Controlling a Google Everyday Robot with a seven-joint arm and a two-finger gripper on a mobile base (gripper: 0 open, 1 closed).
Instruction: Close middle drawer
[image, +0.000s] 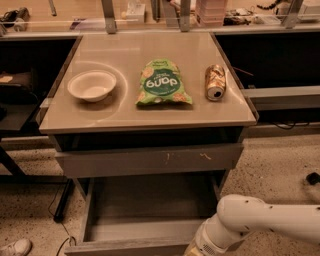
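The middle drawer (150, 205) stands pulled far out below the table top, its grey inner box showing and bare. Its plain front (125, 247) lies along the bottom edge of the camera view. Above it is the taller grey front with pale scratch marks (150, 159), which sits only slightly out. My white arm (240, 225) comes in from the right and ends at the drawer's front right corner. My gripper is partly in view at the bottom edge of the picture.
On the table top (150, 121) stand a white bowl (92, 85), a green snack bag (163, 83) and a can lying on its side (215, 82). A white shoe (15, 247) and a cable lie on the speckled floor at the left.
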